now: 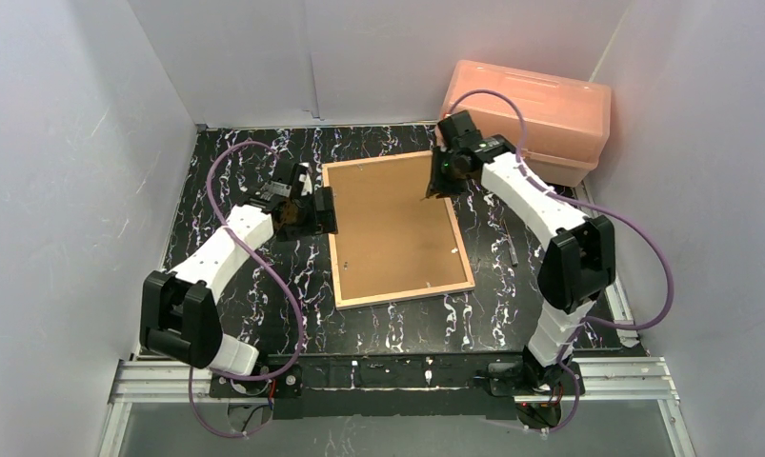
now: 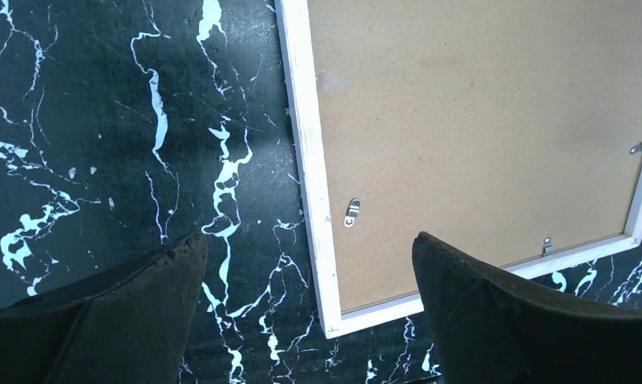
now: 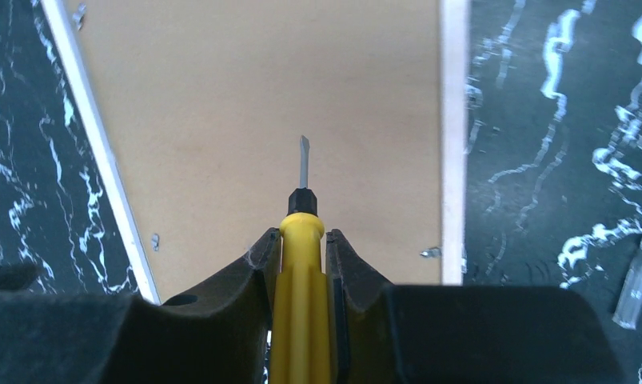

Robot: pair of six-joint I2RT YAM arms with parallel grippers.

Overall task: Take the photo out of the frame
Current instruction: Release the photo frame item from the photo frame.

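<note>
The frame (image 1: 404,295) lies face down in the middle of the black marbled table, its brown backing board (image 1: 392,224) facing up. The photo is hidden beneath that board. My left gripper (image 1: 307,205) hovers open over the frame's left edge; in the left wrist view its fingers (image 2: 141,304) straddle a corner of the white border (image 2: 309,160). Small metal clips (image 2: 352,213) sit along the board's rim. My right gripper (image 3: 301,240) is shut on a yellow-handled screwdriver (image 3: 301,272), whose blade tip (image 3: 304,160) points over the board (image 3: 261,96) near the frame's far right side.
A pink plastic box (image 1: 531,109) stands at the back right corner, just behind the right arm. A small thin tool (image 1: 513,253) lies on the table to the right of the frame. White walls enclose the table on three sides.
</note>
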